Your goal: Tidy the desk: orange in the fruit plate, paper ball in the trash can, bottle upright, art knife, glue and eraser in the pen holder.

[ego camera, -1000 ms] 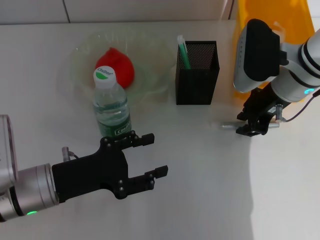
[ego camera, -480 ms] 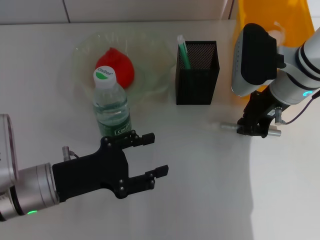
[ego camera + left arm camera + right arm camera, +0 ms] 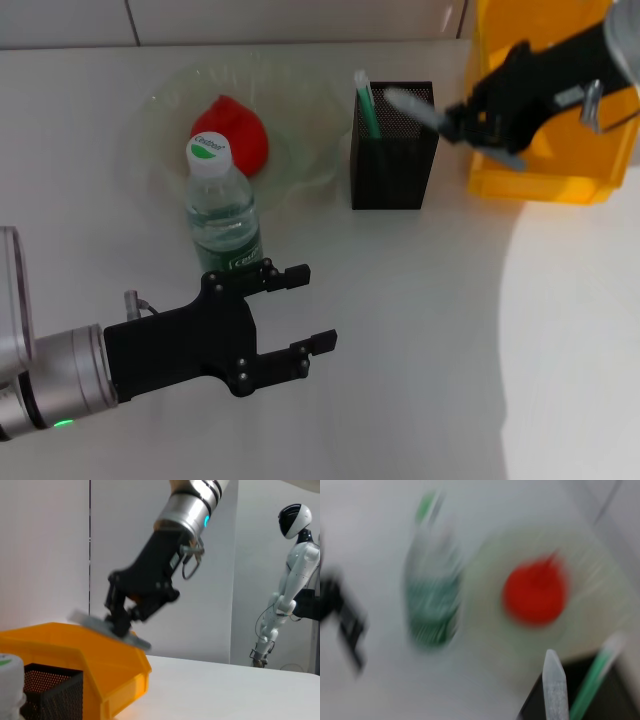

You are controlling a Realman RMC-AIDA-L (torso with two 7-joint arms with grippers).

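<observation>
Right gripper [image 3: 462, 122] lifted off white desk [image 3: 420, 330], gripping art knife [image 3: 412, 108] over pen holder [image 3: 392, 150] | left gripper [image 3: 300, 310] wide (parked)

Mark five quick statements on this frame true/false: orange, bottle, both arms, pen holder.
1. The orange lies in the fruit plate. True.
2. The bottle lies on its side. False: it stands upright, cap up.
3. The right gripper holds a grey stick-like item above the pen holder. True.
4. The left gripper clamps the bottle. False: its jaws are open, beside the bottle.
5. The pen holder is empty. False: a green pen-like item stands inside.
</observation>
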